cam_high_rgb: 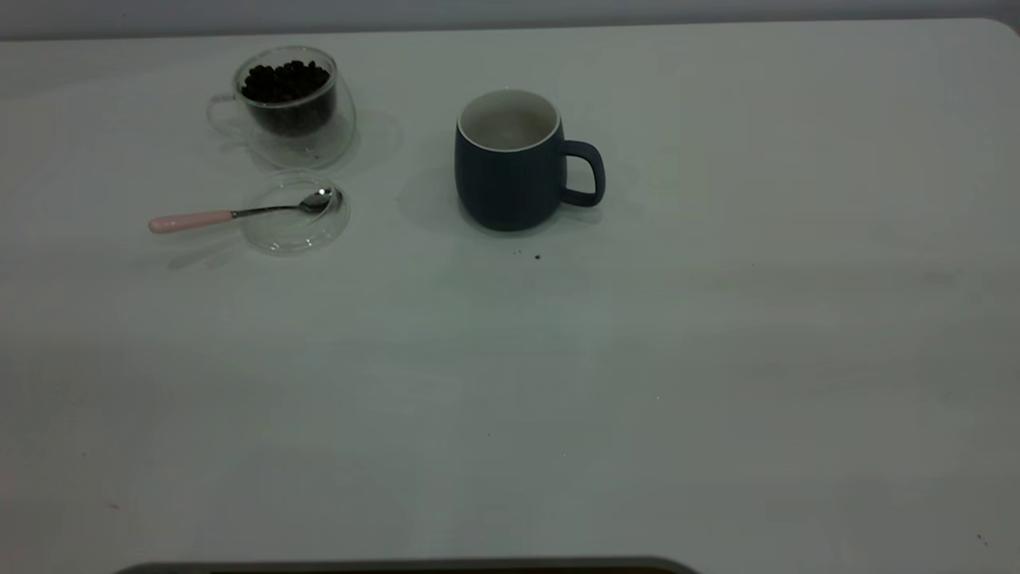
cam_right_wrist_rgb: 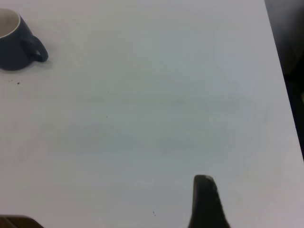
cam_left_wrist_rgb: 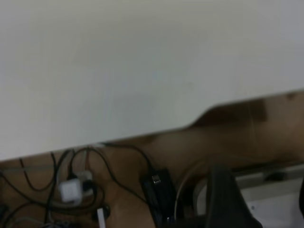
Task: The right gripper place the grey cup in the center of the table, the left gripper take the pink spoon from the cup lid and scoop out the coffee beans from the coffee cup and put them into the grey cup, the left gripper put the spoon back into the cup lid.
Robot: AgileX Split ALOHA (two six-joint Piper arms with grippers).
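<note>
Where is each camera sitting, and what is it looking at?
Exterior view: above the table, looking down at the grey cup, coffee cup, pink spoon and cup lid; no arms show.
Left wrist view: on the left arm, facing the table edge and cables; one dark finger shows.
Right wrist view: on the right arm, facing the tabletop; one finger shows.
Shared: the exterior and right wrist views both show the grey cup.
</note>
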